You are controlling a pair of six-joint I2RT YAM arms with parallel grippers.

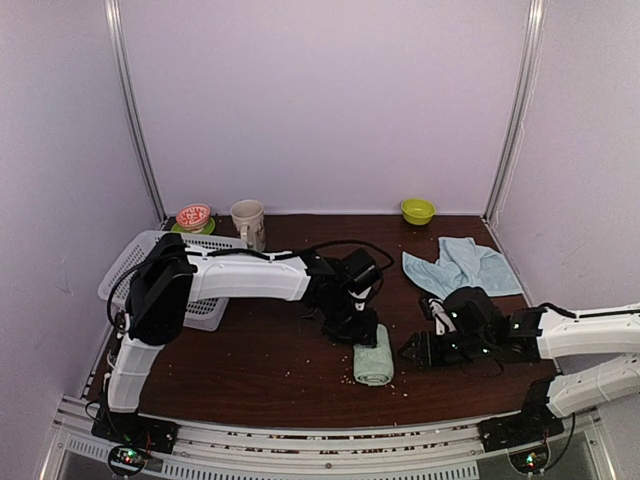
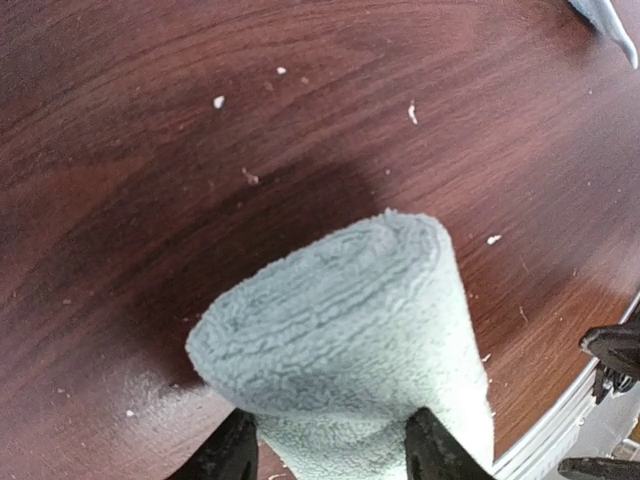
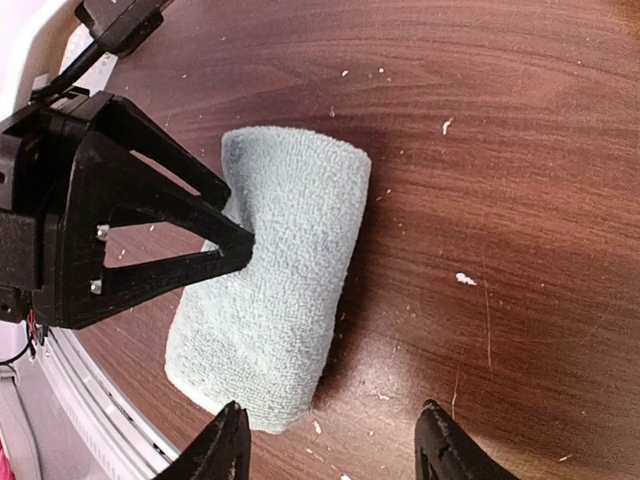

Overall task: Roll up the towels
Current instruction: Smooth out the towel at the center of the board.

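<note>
A pale mint green towel [image 1: 373, 360], rolled into a short cylinder, lies on the dark wooden table near its front edge. My left gripper [image 1: 362, 335] comes down on the roll's far end. In the left wrist view its two black fingers [image 2: 228, 455] stand apart and press on the roll [image 2: 340, 330]. My right gripper [image 1: 415, 350] is low on the table just right of the roll and open. In the right wrist view its fingertips [image 3: 225, 440] stand wide apart by the roll's near end [image 3: 270, 290]. A light blue towel [image 1: 460, 265] lies crumpled at the back right.
A white mesh basket [image 1: 135, 270] stands at the left, partly under the left arm. A mug [image 1: 248, 222], a pink bowl on a green saucer [image 1: 193, 217] and a green bowl [image 1: 417, 210] line the back wall. A metal rail [image 1: 320, 440] runs along the front edge.
</note>
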